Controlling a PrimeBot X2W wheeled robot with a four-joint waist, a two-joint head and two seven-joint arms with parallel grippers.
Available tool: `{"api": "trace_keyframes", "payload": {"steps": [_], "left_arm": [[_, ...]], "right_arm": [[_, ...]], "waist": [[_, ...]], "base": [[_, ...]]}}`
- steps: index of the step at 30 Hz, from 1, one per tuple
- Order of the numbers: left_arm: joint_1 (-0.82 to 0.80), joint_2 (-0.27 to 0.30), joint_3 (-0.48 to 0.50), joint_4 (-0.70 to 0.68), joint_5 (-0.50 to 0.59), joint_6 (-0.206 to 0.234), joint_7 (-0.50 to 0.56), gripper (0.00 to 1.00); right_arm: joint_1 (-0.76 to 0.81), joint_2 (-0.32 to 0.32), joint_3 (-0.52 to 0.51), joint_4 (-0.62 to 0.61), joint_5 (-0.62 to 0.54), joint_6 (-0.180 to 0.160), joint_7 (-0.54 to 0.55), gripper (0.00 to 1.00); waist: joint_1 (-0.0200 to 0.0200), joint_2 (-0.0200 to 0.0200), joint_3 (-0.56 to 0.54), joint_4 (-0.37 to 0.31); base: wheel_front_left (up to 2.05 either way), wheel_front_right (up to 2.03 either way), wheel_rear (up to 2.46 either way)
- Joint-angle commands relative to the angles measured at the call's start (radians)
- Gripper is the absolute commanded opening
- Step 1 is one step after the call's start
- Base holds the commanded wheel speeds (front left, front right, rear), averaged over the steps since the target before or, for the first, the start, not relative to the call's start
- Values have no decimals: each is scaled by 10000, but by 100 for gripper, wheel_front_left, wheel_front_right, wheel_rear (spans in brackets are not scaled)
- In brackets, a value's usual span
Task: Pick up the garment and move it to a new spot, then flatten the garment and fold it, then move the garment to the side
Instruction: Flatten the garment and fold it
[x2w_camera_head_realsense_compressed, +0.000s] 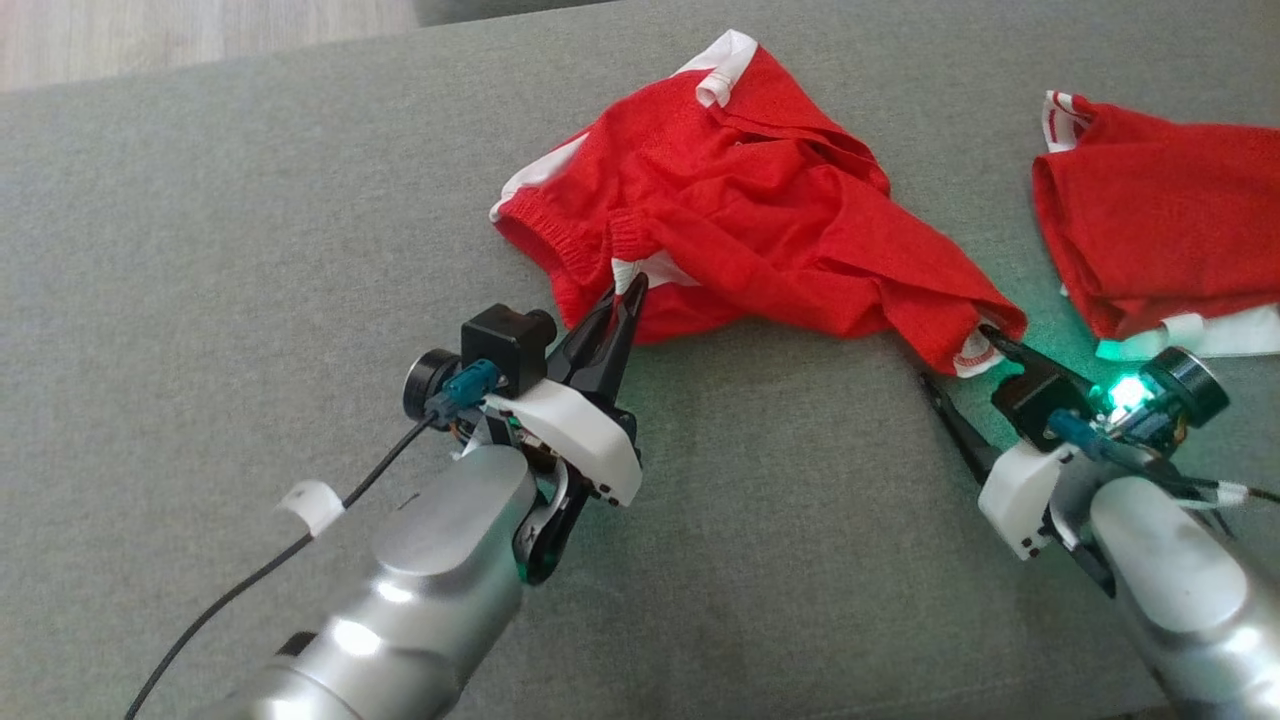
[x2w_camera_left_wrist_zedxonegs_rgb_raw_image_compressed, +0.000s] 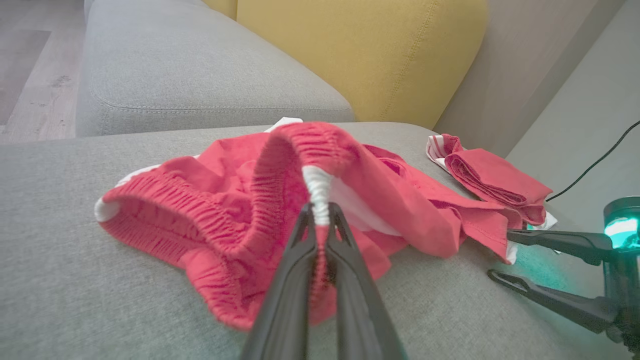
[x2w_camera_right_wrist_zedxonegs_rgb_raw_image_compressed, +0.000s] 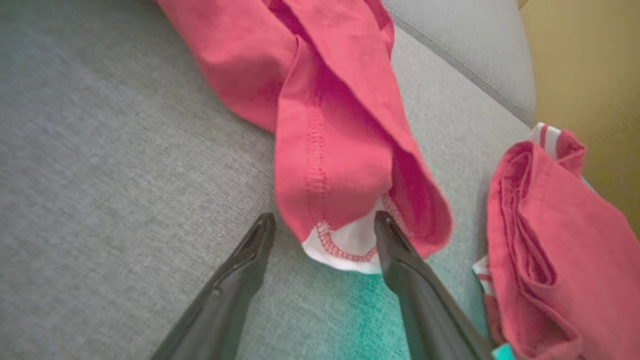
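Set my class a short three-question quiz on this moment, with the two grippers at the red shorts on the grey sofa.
1. True or false: the left gripper is shut on the waistband of the shorts.
2. The right gripper is: A) shut on cloth; B) open, with the corner of a leg hem between its fingers; C) open, well away from any cloth.
3. How many red garments lie on the sofa?
Key: 1 true; 2 B; 3 two, the crumpled shorts and a folded garment to the robot's right.
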Motion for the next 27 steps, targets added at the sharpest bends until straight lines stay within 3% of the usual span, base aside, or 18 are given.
{"api": "trace_keyframes", "payload": {"steps": [1, 12, 27], "left_arm": [[-366, 81, 177, -296, -96, 67, -121, 0], [-433, 81, 35, -402, -248, 165, -123, 0], [-296, 81, 190, -319, -154, 142, -123, 0]], "right_arm": [[-167, -254, 196, -23, -38, -9, 104, 100], [-887, -383, 1229, 1371, 782, -9, 1069, 100], [-842, -630, 1986, 1594, 1766, -9, 1333, 100]], "waist": [[0, 0, 18, 31], [0, 0, 5, 200], [0, 0, -283, -14]], "base": [[0, 0, 0], [0, 0, 0], [0, 0, 0]]}}
